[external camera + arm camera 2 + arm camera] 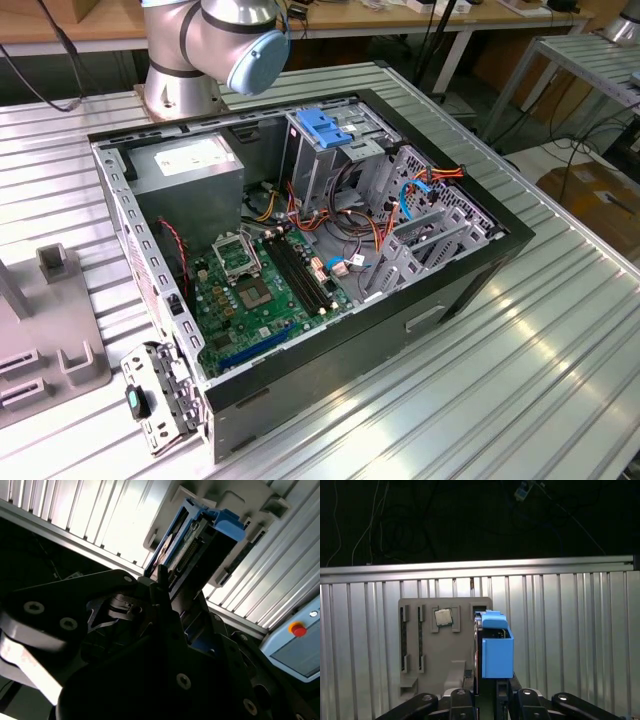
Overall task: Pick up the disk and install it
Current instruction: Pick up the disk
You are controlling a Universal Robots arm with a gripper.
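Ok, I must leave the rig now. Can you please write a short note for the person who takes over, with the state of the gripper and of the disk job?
Gripper: close at the disk, lined up with its near end. It grips the disk.
Disk: is held in the air above the grey holder on the ribbed table. A small chip lies in the same holder.
Done: the gripper is at the disk.
Left: the disk is in the gripper, not installed in the open computer case.
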